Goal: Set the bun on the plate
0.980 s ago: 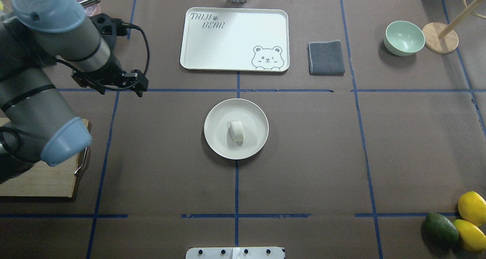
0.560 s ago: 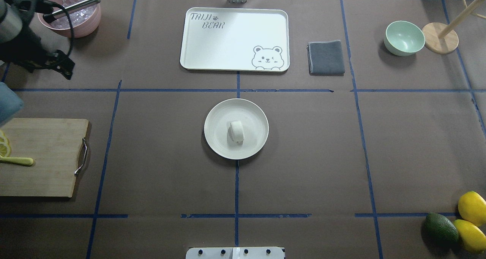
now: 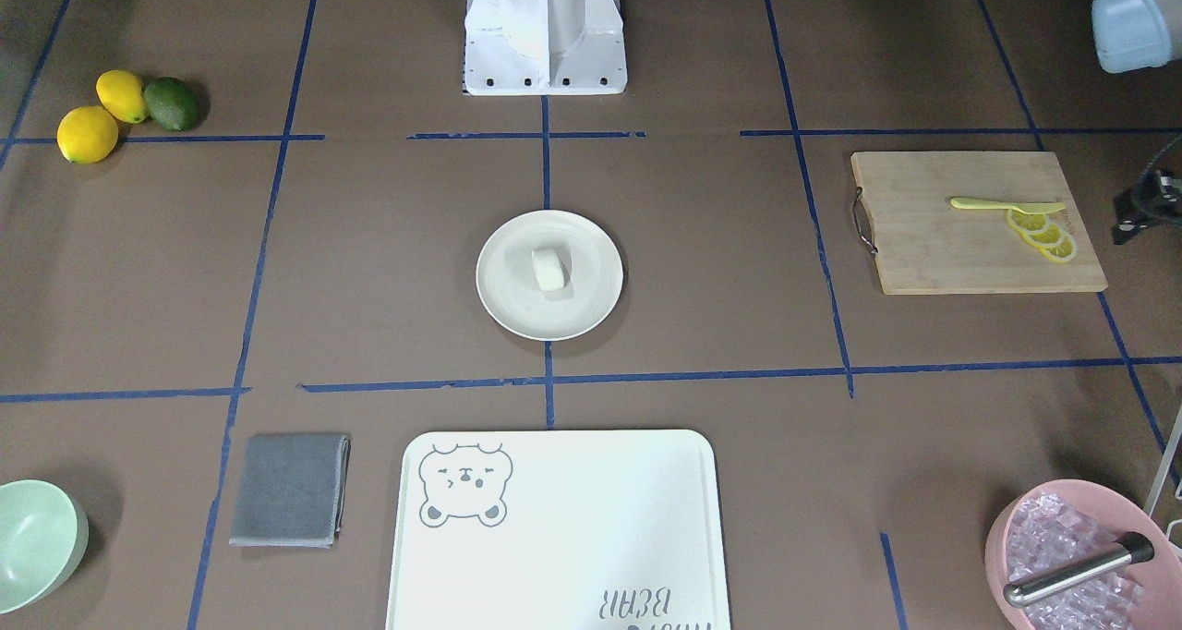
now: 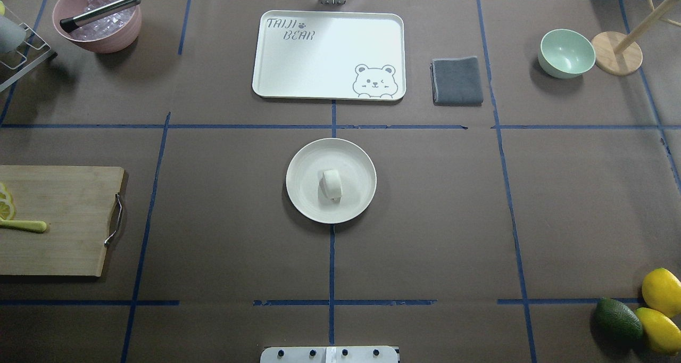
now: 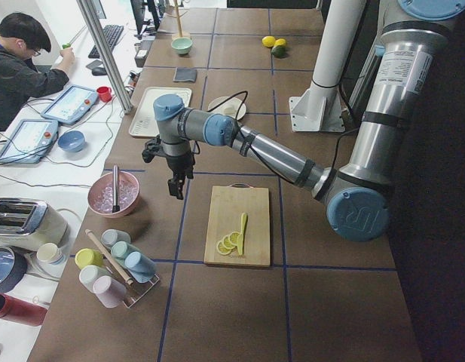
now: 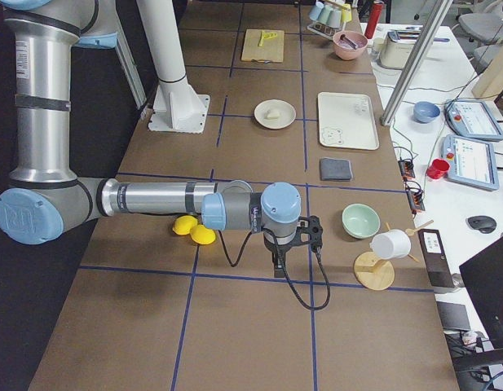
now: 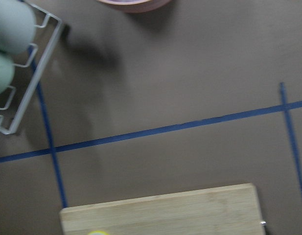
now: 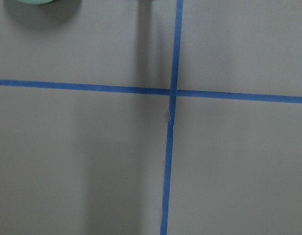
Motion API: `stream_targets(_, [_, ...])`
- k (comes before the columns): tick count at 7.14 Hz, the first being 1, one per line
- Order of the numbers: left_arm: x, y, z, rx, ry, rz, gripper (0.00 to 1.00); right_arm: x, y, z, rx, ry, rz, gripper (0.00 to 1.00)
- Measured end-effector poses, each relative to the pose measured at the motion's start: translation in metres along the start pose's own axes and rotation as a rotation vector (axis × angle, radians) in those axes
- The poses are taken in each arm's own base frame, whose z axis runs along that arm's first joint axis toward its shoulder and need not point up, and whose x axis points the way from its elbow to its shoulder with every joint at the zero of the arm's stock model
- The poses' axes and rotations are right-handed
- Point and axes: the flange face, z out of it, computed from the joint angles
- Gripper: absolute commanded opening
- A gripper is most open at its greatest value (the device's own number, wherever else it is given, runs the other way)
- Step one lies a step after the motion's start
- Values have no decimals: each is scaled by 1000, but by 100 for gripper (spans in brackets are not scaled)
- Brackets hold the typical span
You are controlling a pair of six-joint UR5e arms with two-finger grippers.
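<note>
The small white bun (image 4: 331,184) lies near the middle of the round cream plate (image 4: 301,159) at the table's centre, also seen from the front as bun (image 3: 548,269) on plate (image 3: 500,305). Neither gripper is near it. My left gripper (image 5: 175,188) hangs over the table between the pink bowl and the cutting board; I cannot tell whether it is open or shut. My right gripper (image 6: 279,266) points down at the far right end, near the mint bowl; its state cannot be told either. Neither wrist view shows fingers.
A bear-print tray (image 4: 328,54), grey cloth (image 4: 457,81) and mint bowl (image 4: 566,53) line the far side. A pink bowl of ice (image 4: 98,17) and a cutting board (image 4: 58,219) with lemon slices are at the left. Lemons and an avocado (image 4: 617,320) sit front right.
My left arm has pulled back to the left and left the overhead view. The bun and plate have stayed where they were.
</note>
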Motion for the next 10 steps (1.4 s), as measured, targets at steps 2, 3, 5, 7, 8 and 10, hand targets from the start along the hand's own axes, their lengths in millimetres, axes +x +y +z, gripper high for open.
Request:
stream_targets(2, [-100,21,12,-23,52,-32,100,0,0,0,0,0,0,100])
stream_targets(3, [-134,40,22,-34,70,-57,100,-1,-1,-1,2,0,-2,100])
stream_targets(5, [-165,88,56,-9,117,-88,100,-2,-2,-2,5,0,-4,100])
stream_targets(7, [-175,123,80,47,131,-136,100,-2,-2,-2,5,0,-4,100])
stream_targets(8, [-177,129,83,61,132,-152,100,-2,-2,-2,4,0,-3,100])
stream_targets(10, [-177,131,85,68,131,-163,100,-1,-2,-1,3,0,-4,100])
